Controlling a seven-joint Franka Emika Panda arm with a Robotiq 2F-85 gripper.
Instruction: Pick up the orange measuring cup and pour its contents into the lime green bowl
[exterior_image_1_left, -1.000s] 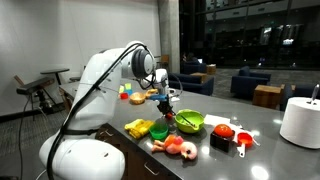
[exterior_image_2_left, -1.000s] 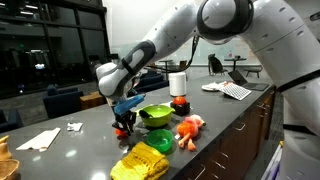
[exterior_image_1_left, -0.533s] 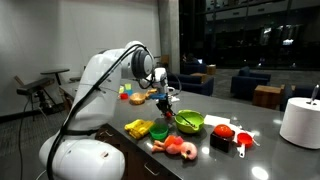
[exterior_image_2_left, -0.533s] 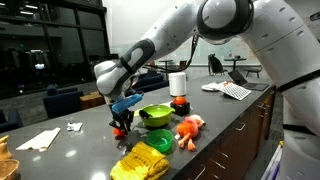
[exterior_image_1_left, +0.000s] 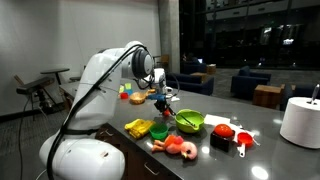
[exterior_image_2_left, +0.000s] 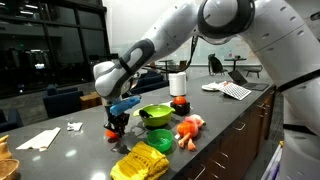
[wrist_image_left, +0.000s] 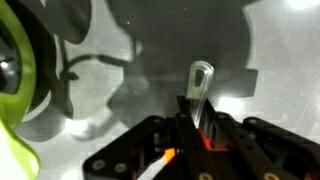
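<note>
My gripper (wrist_image_left: 192, 125) is shut on a thin handle (wrist_image_left: 200, 82) that sticks out past the fingertips. It looks pale in the glare, with orange-red showing between the fingers, so this is the orange measuring cup. In both exterior views the gripper (exterior_image_1_left: 163, 104) (exterior_image_2_left: 116, 126) hangs low over the dark tabletop, just beside the lime green bowl (exterior_image_1_left: 190, 121) (exterior_image_2_left: 155, 115). The cup itself is mostly hidden by the fingers there. The bowl's rim also shows at the left edge of the wrist view (wrist_image_left: 18, 75).
Things lie around the bowl: an orange plush animal (exterior_image_2_left: 188, 127), a lumpy yellow cloth (exterior_image_2_left: 140, 162), a small green cup (exterior_image_2_left: 160, 143), a red item (exterior_image_1_left: 222, 130) and a redder long-handled measuring cup (exterior_image_1_left: 241, 139). A white roll (exterior_image_1_left: 300, 120) stands far off.
The gripper has shifted slightly away from the bowl, still shut on the handle. Nothing else has moved.
</note>
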